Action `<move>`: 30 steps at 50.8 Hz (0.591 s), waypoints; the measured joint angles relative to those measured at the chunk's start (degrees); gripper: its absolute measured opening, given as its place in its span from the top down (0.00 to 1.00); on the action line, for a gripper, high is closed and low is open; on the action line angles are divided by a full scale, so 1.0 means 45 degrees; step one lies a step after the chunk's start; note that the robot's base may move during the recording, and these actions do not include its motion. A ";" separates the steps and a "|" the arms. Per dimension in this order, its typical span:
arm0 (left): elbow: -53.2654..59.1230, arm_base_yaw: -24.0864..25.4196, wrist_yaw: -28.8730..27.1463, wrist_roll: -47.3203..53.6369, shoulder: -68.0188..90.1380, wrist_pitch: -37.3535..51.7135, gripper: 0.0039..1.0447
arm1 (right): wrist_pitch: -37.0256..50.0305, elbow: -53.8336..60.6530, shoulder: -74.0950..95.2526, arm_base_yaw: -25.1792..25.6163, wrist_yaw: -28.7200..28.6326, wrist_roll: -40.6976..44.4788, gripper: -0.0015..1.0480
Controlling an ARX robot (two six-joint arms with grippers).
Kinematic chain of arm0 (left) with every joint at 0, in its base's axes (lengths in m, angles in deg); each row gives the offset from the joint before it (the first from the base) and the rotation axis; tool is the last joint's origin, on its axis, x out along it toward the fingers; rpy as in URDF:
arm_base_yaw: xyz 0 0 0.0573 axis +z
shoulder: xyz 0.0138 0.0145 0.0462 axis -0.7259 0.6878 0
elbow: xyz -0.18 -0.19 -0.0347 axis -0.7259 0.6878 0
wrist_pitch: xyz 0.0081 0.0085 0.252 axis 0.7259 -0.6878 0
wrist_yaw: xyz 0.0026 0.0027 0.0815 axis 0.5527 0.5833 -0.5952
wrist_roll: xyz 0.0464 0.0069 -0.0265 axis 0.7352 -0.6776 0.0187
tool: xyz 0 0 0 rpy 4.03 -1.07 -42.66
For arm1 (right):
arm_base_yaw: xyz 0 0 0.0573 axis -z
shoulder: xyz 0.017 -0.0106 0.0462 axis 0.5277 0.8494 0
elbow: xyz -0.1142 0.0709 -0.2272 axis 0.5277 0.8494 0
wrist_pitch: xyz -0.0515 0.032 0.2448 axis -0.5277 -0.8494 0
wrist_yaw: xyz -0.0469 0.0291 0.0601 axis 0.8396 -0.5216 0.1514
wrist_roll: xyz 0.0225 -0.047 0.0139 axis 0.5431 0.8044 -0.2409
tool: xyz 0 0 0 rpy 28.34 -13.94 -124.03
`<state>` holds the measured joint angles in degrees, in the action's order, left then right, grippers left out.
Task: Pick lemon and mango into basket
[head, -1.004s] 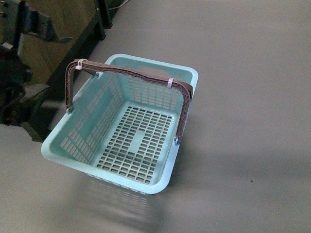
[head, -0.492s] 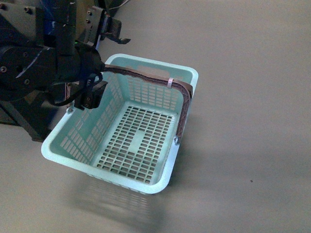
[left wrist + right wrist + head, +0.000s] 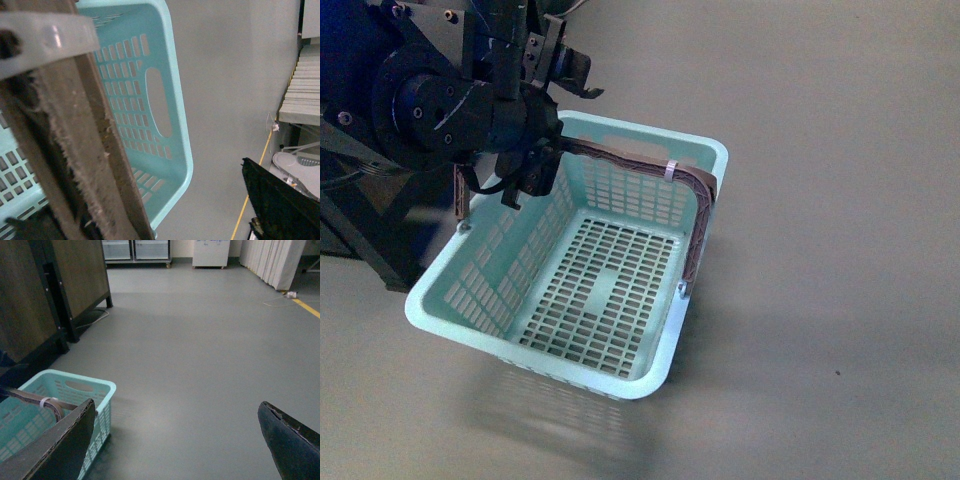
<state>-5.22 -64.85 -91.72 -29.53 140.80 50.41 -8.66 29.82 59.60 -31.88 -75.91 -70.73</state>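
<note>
Hanging over the far left corner of the basket [image 3: 650, 385], the left gripper [image 3: 563, 68] is black metal with blunt, angular fingers [image 3: 280, 200]. The only finger visible in its wrist view stands well out to one side, so the jaws read as spread, with nothing clamped between them. The brown handle [image 3: 620, 155] runs directly beneath the arm. In the left wrist view it passes very close to the lens as a flat strip with frayed, fibrous edges. A white plastic tie [image 3: 45, 37] wraps it there, and a second white tie [image 3: 671, 168] binds it nearer the right end.

The right gripper [image 3: 176, 407] is wide open and holds nothing. Its two dark, wedge-shaped fingers show scuffed edges and sit at opposite lower corners of the right wrist view.

The basket rests on the floor [image 3: 820, 250] in the middle of the front view. It is a light aqua plastic rectangle with rounded corners, rows of small rectangular slots in its walls, an oval grip hole in the end wall, and a gridded bottom with a solid patch at the centre. The handle arches upright over its far half.

The floor is smooth, matte grey. In the right wrist view a dark wooden cabinet [image 3: 30, 305] on a black frame stands beyond the basket, and a yellow line [image 3: 307, 307] crosses the floor near pale pleated curtains [image 3: 272, 260].
</note>
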 joint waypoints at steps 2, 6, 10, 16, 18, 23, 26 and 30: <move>-0.0078 -0.0019 0.0010 -0.0005 0.0044 -0.0073 0.39 | -0.0005 0.0000 0.0000 0.0000 0.0000 0.0000 0.08; -0.0112 -0.0073 0.0010 -0.0015 0.0131 -0.0117 0.51 | -0.0005 0.0000 0.0000 0.0000 0.0000 0.0000 0.08; -0.0117 -0.0112 0.0044 -0.0073 0.0185 -0.0180 0.61 | -0.0005 0.0000 0.0000 0.0000 0.0000 0.0000 0.08; -0.0117 -0.0170 0.0267 -0.0369 0.0223 -0.0219 0.78 | -0.0005 0.0000 0.0000 0.0000 0.0000 0.0000 0.08; -0.0117 -0.0189 0.0277 -0.0427 0.0223 -0.0219 0.83 | -0.0005 0.0000 0.0000 0.0000 0.0000 0.0000 0.08; -0.0146 -0.0243 0.0350 -0.1146 0.0223 -0.0223 0.91 | -0.0005 0.0000 0.0000 0.0000 0.0005 0.0000 0.08; -0.0155 -0.0267 0.0340 -0.1127 0.0160 -0.0253 0.93 | -0.0005 0.0000 0.0000 0.0000 0.0000 0.0000 0.08; 0.0214 -0.0267 0.0287 -0.1112 -0.0165 -0.0189 0.93 | -0.0005 0.0000 0.0000 0.0000 0.0005 0.0000 0.08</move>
<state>-4.26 -66.05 -90.43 -34.53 140.06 49.55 -8.68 29.82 59.60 -31.88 -75.89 -70.73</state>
